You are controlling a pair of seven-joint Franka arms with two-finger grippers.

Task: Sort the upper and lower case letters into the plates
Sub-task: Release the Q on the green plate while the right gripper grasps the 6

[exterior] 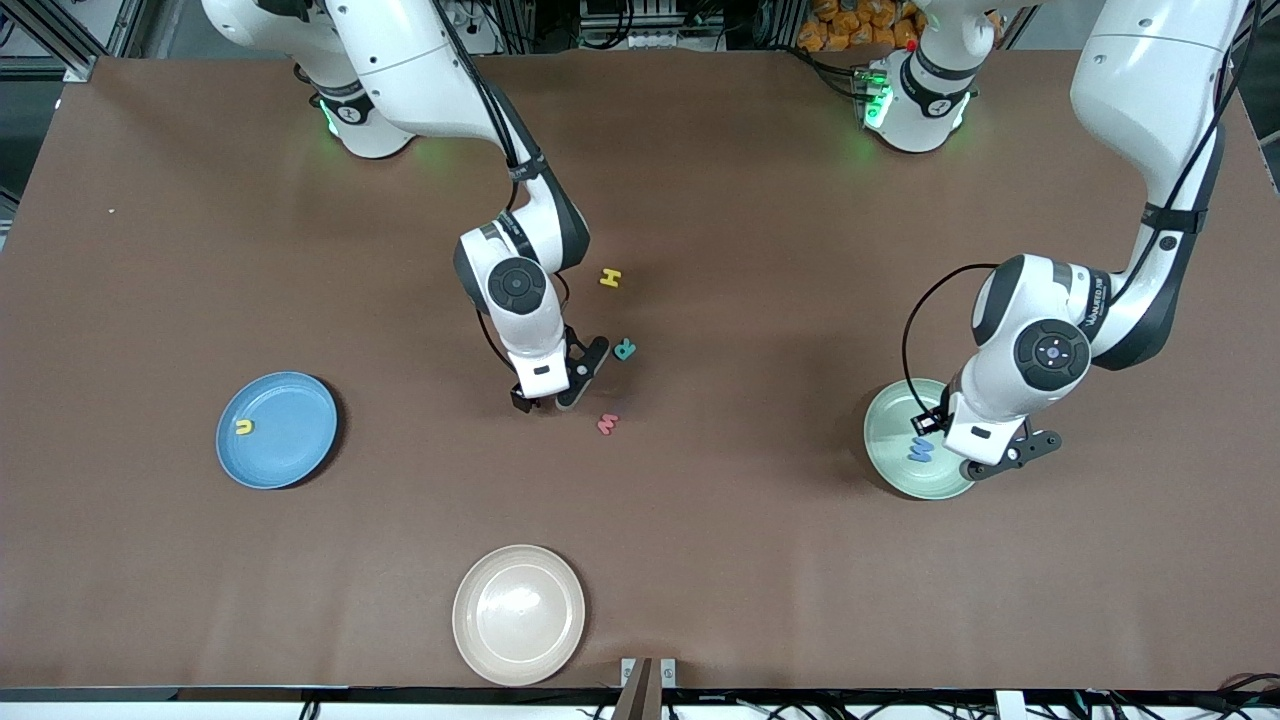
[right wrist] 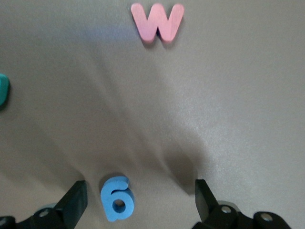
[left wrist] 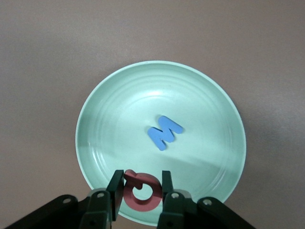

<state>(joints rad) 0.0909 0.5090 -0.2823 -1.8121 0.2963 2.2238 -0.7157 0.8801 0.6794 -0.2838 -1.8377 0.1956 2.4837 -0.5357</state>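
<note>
Left pincer hangs over the rim of the pale mint green plate, its fingers closed on the red Q. Below it in that plate lies the blue W. Right pincer is spread wide, low over the table, with the blue g lying between its fingers, untouched. Just beside it lie the red w and teal R; the yellow H sits near. Well apart from it, the light blue plate holds the yellow u, and the beige plate holds nothing.
</note>
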